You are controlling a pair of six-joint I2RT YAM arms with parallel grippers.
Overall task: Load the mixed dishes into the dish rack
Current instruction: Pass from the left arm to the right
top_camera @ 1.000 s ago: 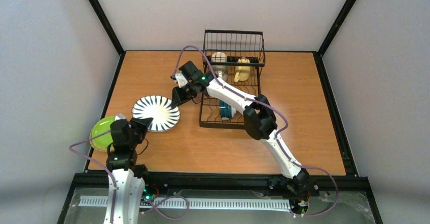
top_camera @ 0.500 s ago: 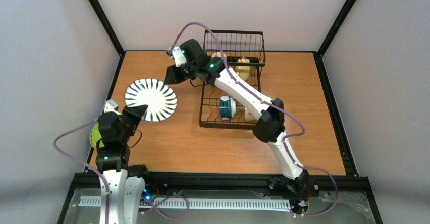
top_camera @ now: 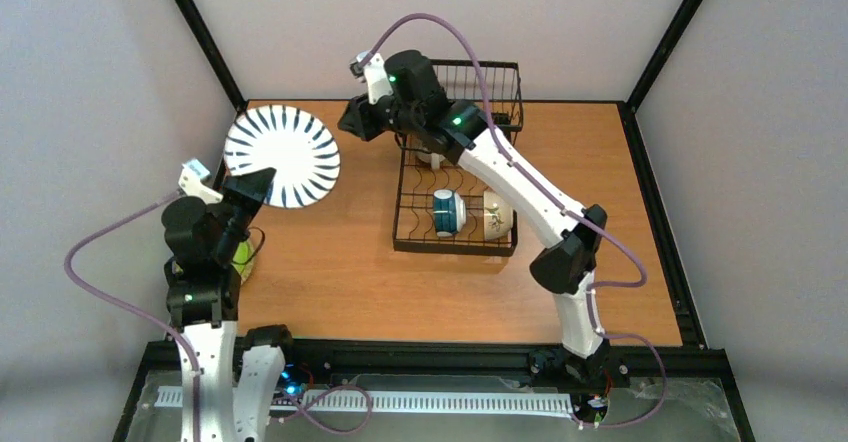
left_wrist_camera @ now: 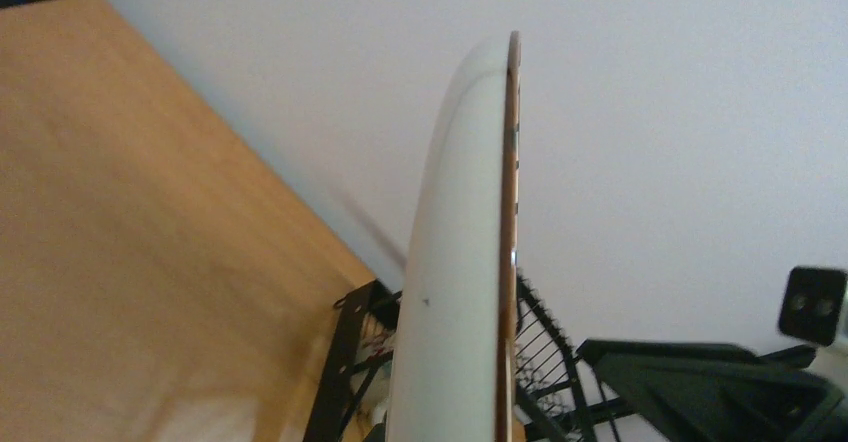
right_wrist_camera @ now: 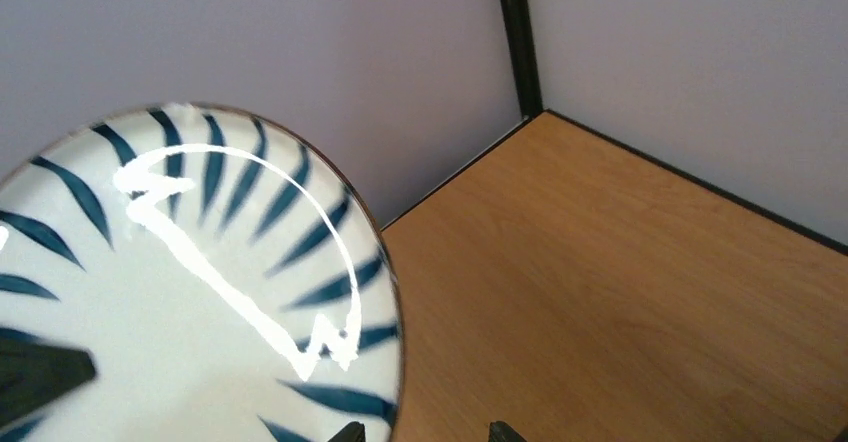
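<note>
Striped plate (top_camera: pixel 281 156) aloft, tilted, at left, teal cup (top_camera: pixel 447 212) sideways in wire rack (top_camera: pixel 455 249)

- The plate (top_camera: pixel 281 156) is up above the table's (top_camera: pixel 400 292) left rear part, to the left of the dish rack (top_camera: pixel 455 249).
- In the rack's front end, a cup (top_camera: pixel 448 212) lies just left of a mug (top_camera: pixel 497 217).
</note>
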